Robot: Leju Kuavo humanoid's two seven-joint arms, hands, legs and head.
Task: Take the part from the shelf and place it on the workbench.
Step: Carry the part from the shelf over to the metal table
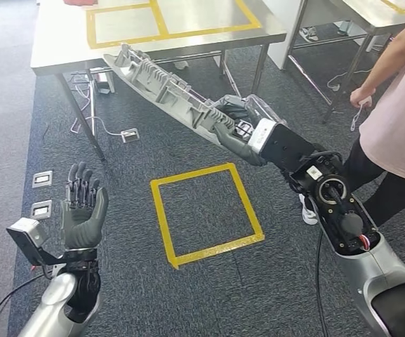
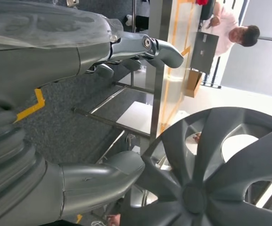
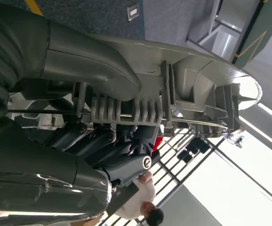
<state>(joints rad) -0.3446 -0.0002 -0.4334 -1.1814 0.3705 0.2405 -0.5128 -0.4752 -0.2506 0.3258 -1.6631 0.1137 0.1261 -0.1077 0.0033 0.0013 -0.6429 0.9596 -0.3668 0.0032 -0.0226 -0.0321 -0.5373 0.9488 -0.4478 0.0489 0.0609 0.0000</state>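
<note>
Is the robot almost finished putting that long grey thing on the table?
Partly. Done: the right hand already grips the long grey part, so it is off the shelf. In hand: the part is held up in the air, its far end near the edge of the workbench but not resting on it. Left: set it down on the workbench and let go. The left hand is open and holds nothing.

Yellow tape square (image 1: 206,214) on grey carpet (image 1: 136,281) — person in pink (image 1: 396,119) beside it

Grey carpet floor (image 1: 136,281), yellow tape square (image 1: 206,214), steel tables (image 1: 62,56).
</note>
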